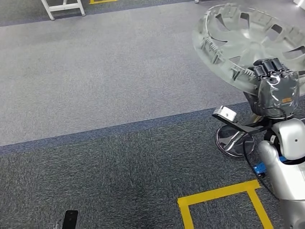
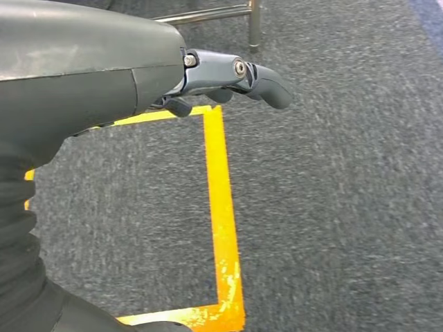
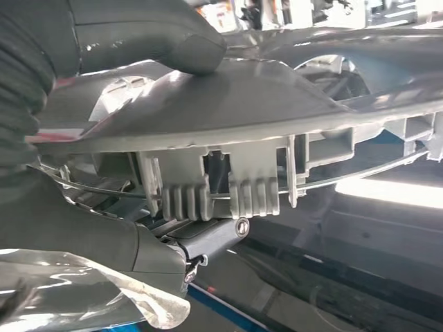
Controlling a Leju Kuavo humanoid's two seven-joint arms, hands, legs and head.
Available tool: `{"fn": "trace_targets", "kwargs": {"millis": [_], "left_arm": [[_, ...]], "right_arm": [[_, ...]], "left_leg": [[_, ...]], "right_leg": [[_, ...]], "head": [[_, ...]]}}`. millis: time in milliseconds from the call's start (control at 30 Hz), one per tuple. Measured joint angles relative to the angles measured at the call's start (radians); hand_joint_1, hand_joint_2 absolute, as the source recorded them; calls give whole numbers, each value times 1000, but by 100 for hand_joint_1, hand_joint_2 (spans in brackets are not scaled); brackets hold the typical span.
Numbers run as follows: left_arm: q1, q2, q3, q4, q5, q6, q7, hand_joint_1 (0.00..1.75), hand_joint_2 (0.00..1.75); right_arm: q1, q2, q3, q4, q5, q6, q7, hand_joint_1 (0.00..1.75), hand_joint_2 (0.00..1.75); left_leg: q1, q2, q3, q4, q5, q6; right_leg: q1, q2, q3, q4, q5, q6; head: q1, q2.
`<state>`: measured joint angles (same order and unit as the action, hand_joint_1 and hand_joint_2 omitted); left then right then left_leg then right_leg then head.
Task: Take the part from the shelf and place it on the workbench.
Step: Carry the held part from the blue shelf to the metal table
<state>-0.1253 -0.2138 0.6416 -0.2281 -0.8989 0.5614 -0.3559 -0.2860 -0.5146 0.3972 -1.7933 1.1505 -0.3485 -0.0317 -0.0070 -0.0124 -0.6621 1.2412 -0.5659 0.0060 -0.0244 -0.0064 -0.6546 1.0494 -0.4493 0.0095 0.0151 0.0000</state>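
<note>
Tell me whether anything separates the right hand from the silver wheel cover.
Nothing does: the right hand already grips the wheel cover by its rim, thumb on one face and fingers under the other.

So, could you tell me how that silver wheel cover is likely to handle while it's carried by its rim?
The wheel cover looks thin and slotted, so probably light but somewhat flexible. The right hand grips only one edge, so it may sag or swing. Its glossy surface could slip.

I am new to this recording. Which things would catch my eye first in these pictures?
First, the big silver wheel cover, held up over the grey carpet by the right hand at its rim, at the head view's upper right. Next, the yellow tape square on the floor below, and the left hand hanging with nothing in it.
</note>
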Motion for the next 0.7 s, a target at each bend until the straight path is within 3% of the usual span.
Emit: {"fn": "trace_targets", "kwargs": {"millis": [67, 100, 233, 300, 367, 400, 433, 467, 533, 600, 700], "left_arm": [[-2, 2, 0, 0, 0, 4, 0, 0, 175], [-2, 3, 0, 0, 0, 6, 0, 0, 175], [-2, 6, 0, 0, -2, 12, -1, 0, 175], [-2, 7, 0, 0, -4, 7, -6, 0, 175], [-1, 7, 0, 0, -3, 1, -10, 0, 175], [0, 7, 0, 0, -2, -3, -11, 0, 175], [2, 6, 0, 0, -2, -6, -11, 0, 175], [3, 6, 0, 0, -1, -9, -12, 0, 175], [4, 6, 0, 0, 0, -18, -15, 0, 175], [4, 6, 0, 0, 0, -24, -18, 0, 175], [5, 8, 0, 0, 1, -33, -22, 0, 175]], "right_arm": [[4, 1, -3, 0, 0, -1, 1, 175, 175], [6, 1, -4, 0, 1, -2, 1, 175, 175], [15, 5, -4, 4, -2, -3, 1, 175, 175], [18, 5, -4, 6, -11, -1, 2, 175, 175], [21, 5, -4, 9, -17, 1, 3, 175, 175], [23, 5, -4, 11, -19, 2, 3, 175, 175], [25, 5, -4, 12, -19, 3, 3, 175, 175], [27, 5, -4, 14, -19, 3, 3, 175, 175], [27, 5, -4, 15, -18, 5, 3, 175, 175], [28, 6, -4, 16, -21, 9, 4, 175, 175], [29, 7, -4, 17, -42, 27, 2, 175, 175]], "left_leg": [[-7, 1, 99, -145, 27, 12], [-11, 1, 128, -193, 33, 16], [-21, 2, 142, -248, 61, 36], [-18, 4, 140, -268, 85, 49], [-19, 5, 127, -270, 97, 55], [-19, 6, 120, -268, 102, 55], [-19, 6, 113, -267, 106, 54], [-18, 6, 107, -264, 109, 53], [-16, 7, 97, -254, 110, 48], [-17, 5, 84, -237, 107, 40], [-20, -1, 72, -221, 105, 29]], "right_leg": [[-1, 0, -11, -1, 14, 6], [-3, 0, -13, -3, 21, 12], [-14, -1, -19, -17, 37, 38], [-13, 3, -43, 32, -8, 43], [-10, 5, -85, 154, -85, 47], [-9, 5, -101, 211, -110, 50], [-9, 5, -103, 239, -118, 53], [-10, 4, -84, 228, -108, 55], [-12, 2, 2, 105, -66, 59], [-10, 3, 75, 0, -47, 54], [-7, 4, 89, -20, -54, 30]], "head": [[0, 0], [0, 0], [0, 0], [2, 0], [3, 0], [4, 0], [4, 0], [4, 0], [4, 0], [5, 0], [8, 0]]}}
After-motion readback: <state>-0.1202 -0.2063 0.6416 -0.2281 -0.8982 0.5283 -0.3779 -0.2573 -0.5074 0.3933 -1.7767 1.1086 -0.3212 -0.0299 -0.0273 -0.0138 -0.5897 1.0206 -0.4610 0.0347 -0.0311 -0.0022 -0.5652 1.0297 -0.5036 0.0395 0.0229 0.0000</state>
